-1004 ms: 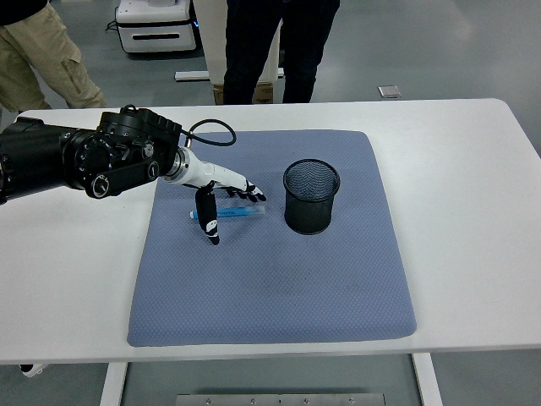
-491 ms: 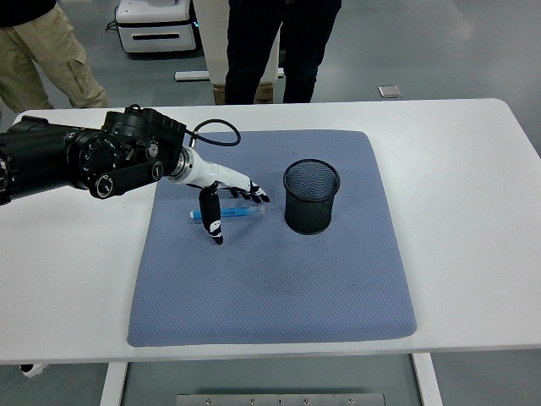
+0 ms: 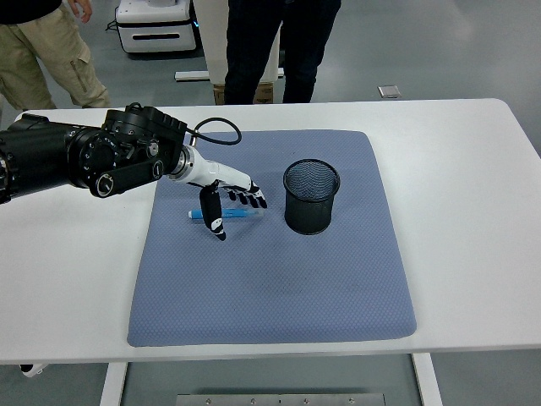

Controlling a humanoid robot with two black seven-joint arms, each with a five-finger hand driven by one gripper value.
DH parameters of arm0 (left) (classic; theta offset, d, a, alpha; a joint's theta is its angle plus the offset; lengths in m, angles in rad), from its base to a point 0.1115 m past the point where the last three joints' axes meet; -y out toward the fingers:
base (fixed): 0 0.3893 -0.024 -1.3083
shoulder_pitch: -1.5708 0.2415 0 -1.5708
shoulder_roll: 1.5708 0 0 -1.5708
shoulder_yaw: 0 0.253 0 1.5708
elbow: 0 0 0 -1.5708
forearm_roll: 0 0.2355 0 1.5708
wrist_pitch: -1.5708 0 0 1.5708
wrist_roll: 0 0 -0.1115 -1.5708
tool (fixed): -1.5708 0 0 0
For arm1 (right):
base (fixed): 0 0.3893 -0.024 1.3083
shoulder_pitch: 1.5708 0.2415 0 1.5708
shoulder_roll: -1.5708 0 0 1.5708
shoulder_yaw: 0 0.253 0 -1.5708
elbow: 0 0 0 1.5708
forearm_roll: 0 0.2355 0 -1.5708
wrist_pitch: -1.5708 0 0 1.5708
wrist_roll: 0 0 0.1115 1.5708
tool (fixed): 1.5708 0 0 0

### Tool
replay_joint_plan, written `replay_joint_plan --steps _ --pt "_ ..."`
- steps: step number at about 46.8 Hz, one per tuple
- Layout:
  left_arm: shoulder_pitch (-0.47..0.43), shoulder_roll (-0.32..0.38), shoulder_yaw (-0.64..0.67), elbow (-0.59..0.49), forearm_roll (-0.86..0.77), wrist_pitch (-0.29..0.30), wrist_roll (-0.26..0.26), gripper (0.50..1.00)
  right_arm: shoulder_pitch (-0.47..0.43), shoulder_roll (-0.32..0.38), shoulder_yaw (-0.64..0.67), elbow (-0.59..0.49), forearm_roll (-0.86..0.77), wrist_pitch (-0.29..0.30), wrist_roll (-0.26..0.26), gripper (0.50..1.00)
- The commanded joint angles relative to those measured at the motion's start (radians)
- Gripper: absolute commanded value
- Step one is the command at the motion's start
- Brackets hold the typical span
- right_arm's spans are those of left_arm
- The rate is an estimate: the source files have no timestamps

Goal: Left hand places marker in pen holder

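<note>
Your left hand (image 3: 226,199), the white-and-black five-fingered one on the black arm, is closing over the blue-and-clear plastic marker (image 3: 225,214), which is lying flat on the blue-grey textured cloth mat (image 3: 270,279). Compared with a second ago, the fingers (image 3: 250,199) are curling in more tightly and the thumb is dropping down across the marker's barrel, so the hand is narrowing from a loose spread into a pinch. The marker itself is sitting where it was, left of the black wire-mesh pen holder (image 3: 310,197) and clearly apart from it. From this view you cannot tell whether the fingertips are actually gripping the barrel yet or only touching it. In my judgement you are only starting the grasp and the lift is yet to come. Confirm the pinch is firm before raising, because a round barrel on cloth may roll away. The white table (image 3: 473,211) is bearing the mat, and people are standing beyond its far edge.
</note>
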Motion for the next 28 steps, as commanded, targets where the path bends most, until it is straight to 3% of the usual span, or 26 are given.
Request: replay_joint_plan --steps 1,15,28 --pt "0.001 0.001 0.0 0.002 0.02 0.0 0.001 0.868 0.0 0.0 0.0 0.0 0.0 0.0 -0.001 1.0" --pt "-0.001 0.0 0.0 0.017 0.049 0.009 0.016 0.865 0.0 0.0 0.0 0.0 0.0 0.0 -0.001 1.0" --pt "0.001 -0.012 0.0 0.015 0.088 0.009 0.016 0.798 0.0 0.0 0.0 0.0 0.0 0.0 0.001 1.0"
